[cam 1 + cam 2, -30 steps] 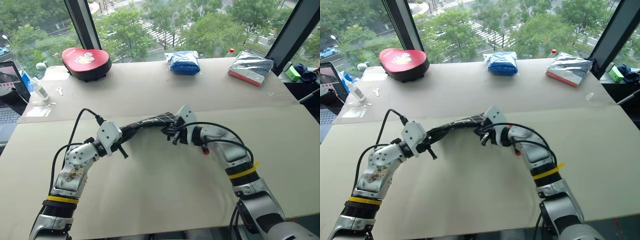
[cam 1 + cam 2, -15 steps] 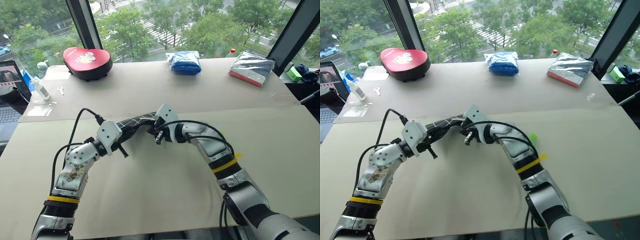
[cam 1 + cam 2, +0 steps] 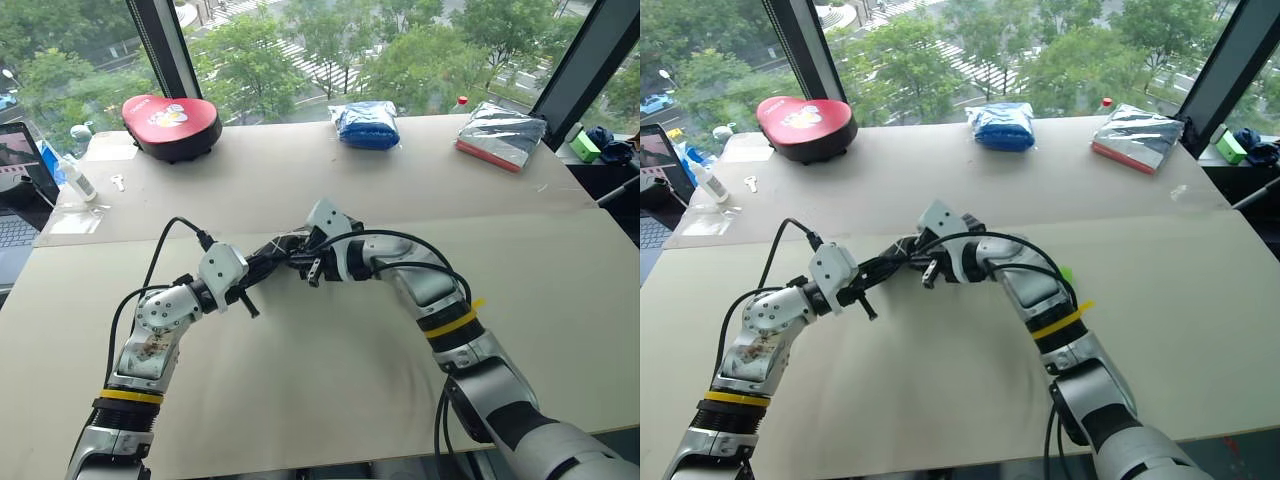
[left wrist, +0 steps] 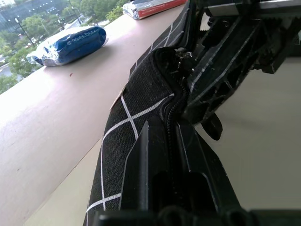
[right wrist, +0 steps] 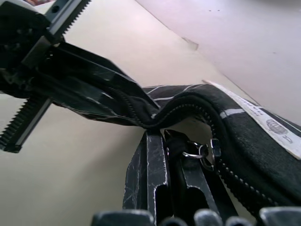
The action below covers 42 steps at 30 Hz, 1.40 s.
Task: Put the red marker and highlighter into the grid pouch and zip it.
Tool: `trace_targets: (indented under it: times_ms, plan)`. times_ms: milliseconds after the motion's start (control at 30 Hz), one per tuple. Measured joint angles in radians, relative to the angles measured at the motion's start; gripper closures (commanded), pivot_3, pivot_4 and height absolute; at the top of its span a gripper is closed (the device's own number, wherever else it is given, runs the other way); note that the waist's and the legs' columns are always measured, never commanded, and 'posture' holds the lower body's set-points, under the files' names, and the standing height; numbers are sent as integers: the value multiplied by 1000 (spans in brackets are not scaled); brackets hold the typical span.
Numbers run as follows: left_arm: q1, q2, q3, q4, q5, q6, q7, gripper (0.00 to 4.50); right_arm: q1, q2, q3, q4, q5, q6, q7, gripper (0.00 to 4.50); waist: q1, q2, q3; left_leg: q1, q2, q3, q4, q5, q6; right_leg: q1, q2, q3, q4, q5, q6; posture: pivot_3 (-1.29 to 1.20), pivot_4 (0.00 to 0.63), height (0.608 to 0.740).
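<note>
Black grid pouch (image 4: 136, 99), white label unreadable, clamped by left end effector (image 4: 171, 136) and right end effector (image 5: 171, 155).

My head cameras look down over the surface (image 3: 300, 400) towards the windows; each wrist camera sits close against the grid pouch (image 4: 136, 103), which all views share.

Left tool (image 4: 171, 141) clamped on grid pouch (image 4: 136, 108) zipper edge, right tool (image 4: 225, 61) touching pouch, blue bag (image 4: 70, 43) beyond
</note>
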Motion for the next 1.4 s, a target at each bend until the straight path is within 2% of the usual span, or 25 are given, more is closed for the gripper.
trace_targets:
  times_ms: [300, 633, 767, 1067, 1400]
  plan:
    - [1, -3, 6, 4, 1, 0, 3, 4500, -16, 31, 7, 76, -41, -46, -59, 4484, 1, 0, 0, 0, 0, 0, 0, 0, 0, 0, 0, 0, 0, 0, 0, 0, 150, 740]
    - [0, -20, 5, 4, 1, -4, 3, 4500, -121, 26, -111, 260, -51, -107, -161, 4484, -2, 0, 0, 0, 0, 0, 0, 0, 0, 0, 0, 0, 0, 0, 0, 0, 150, 740]
    - [0, -21, 4, 4, 1, -5, -1, 4500, -116, 41, -120, 243, -48, -99, -158, 4484, -7, 0, 0, 0, 0, 0, 0, 0, 0, 0, 0, 0, 0, 0, 0, 0, 150, 740]
    - [9, -19, 9, 15, 1, -8, -12, 4500, 2, 75, -60, 35, -38, 20, -144, 4484, -19, 0, 0, 0, 0, 0, 0, 0, 0, 0, 1, 0, 1, 0, 0, 0, 150, 740]
    - [9, -20, 15, 15, 1, -7, -12, 4500, -3, 79, -55, 23, -51, 36, -152, 4484, -20, 0, 0, 0, 0, 0, 0, 0, 0, 0, 1, 0, 1, 0, 0, 0, 150, 740]
